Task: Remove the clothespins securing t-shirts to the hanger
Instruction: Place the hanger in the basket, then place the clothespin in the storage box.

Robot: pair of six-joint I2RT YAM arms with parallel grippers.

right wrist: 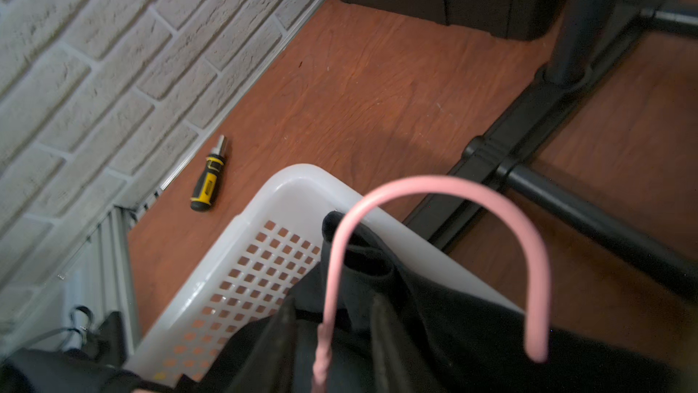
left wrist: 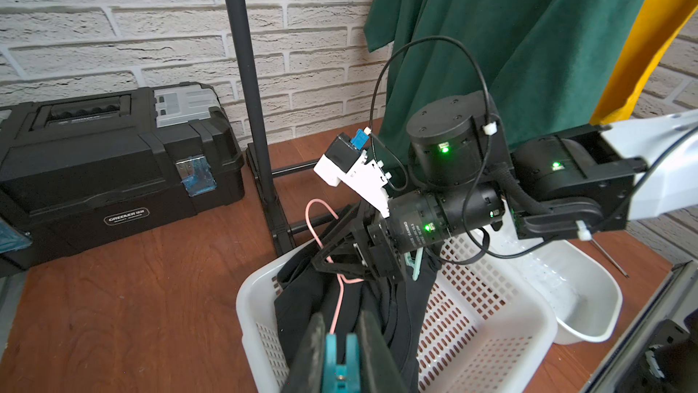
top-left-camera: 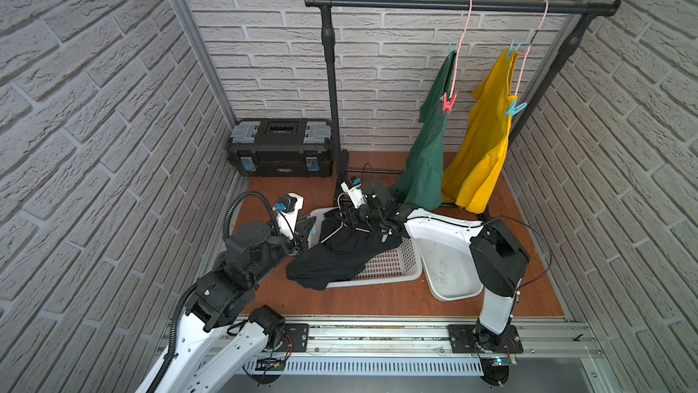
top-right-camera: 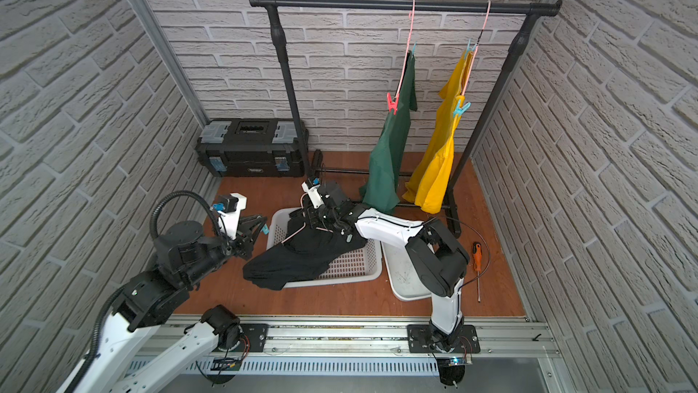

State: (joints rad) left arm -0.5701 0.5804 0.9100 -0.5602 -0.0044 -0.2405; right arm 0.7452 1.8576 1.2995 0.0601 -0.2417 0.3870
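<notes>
My left gripper (left wrist: 342, 319) is shut on a teal clothespin (left wrist: 340, 361), held just left of the basket in both top views (top-left-camera: 308, 230) (top-right-camera: 262, 226). My right gripper (right wrist: 332, 304) is open over the black t-shirt (top-left-camera: 340, 255). The pink hanger (right wrist: 453, 191) has its neck between the parted fingers. A pale teal clothespin (left wrist: 413, 264) sits on the black cloth under the right wrist. The green t-shirt (top-left-camera: 430, 138) hangs with a red clothespin (top-left-camera: 449, 103) and a teal one (top-left-camera: 452, 48). Two teal pins (top-left-camera: 514, 48) (top-left-camera: 515, 108) hold the yellow t-shirt (top-left-camera: 487, 134).
The black shirt spills over the white perforated basket (top-left-camera: 389, 266). A white tub (top-left-camera: 449, 274) lies to its right, with an orange-handled screwdriver (top-right-camera: 476, 255) beyond it. A black toolbox (top-left-camera: 281, 147) stands at the back left beside the black clothes rack (top-left-camera: 453, 5). A yellow-and-black driver handle (right wrist: 207, 183) lies by the wall.
</notes>
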